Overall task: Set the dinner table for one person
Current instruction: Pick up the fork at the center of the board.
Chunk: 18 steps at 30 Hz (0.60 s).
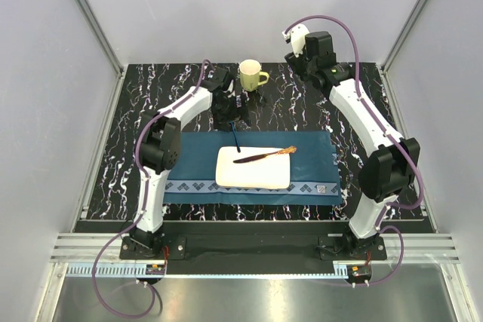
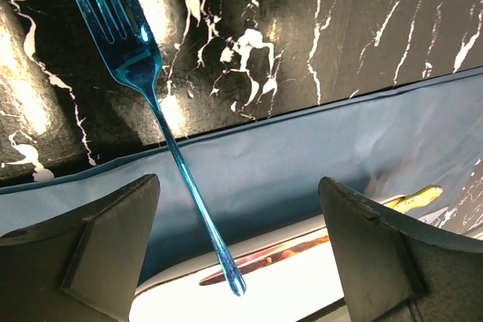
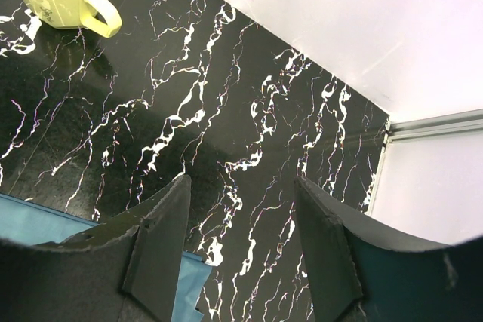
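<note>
Laying the fork: step in hand, judged from the left gripper poised low over a shiny metallic blue fork on the far side of the plate.
State of left gripper: released, jaws spread wide either side of the fork handle, touching neither side of it, grasping nothing.
State of right gripper: raised at the far right, jaws apart, nothing between them.
Task surface: the dinner table, a large black tabletop with white marble veins, spanning the whole workspace under both arms.
Fork position: tines on bare tabletop just beyond a dark blue cloth placemat with a patterned near border. Handle slanting back across the mat's far strip, tip at the far rim of the plate and seemingly resting on it.
White rectangular plate: centred on the placemat, holding a knife with dark blade and orange-yellow handle, laid diagonally across the far half.
Yellow-green ceramic mug: upright on the tabletop beyond the mat, near the left gripper. Seemingly empty.
Progress: probably midway. Mat, plate and mug out, cutlery not yet beside the plate.
Next move: likely calls for closing squarely on the thin handle, lifting clear of the rim, then laying the fork flat on the mat left of the plate.
Risk: pivoting or slipping of the slim glossy handle in the grip, or nudging the knife.
</note>
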Motion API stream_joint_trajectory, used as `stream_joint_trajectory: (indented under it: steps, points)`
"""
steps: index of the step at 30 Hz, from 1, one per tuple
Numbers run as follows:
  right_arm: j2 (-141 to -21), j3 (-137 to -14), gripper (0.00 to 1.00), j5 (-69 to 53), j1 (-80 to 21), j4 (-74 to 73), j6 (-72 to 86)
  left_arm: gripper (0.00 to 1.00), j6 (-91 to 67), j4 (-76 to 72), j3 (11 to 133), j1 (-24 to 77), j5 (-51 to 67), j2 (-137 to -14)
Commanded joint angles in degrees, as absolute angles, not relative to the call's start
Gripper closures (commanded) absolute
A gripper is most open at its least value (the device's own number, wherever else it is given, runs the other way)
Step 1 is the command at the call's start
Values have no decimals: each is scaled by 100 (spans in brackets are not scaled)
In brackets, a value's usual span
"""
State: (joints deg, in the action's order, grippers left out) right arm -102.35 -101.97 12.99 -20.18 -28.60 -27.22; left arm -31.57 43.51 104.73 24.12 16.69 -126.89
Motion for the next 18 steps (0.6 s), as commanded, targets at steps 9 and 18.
stream_joint_trajectory:
  steps: [9, 18]
  points:
    - [-10230, -10503, 36, 1380, -2030, -2751, -2672, 11, -3278, 4193, 10187, 2426, 1749, -12700]
    - [-10222, -10556, 36, 1362, -2039, -2760, -2610, 40, -3278, 4149, 10116, 2426, 1881, -12779]
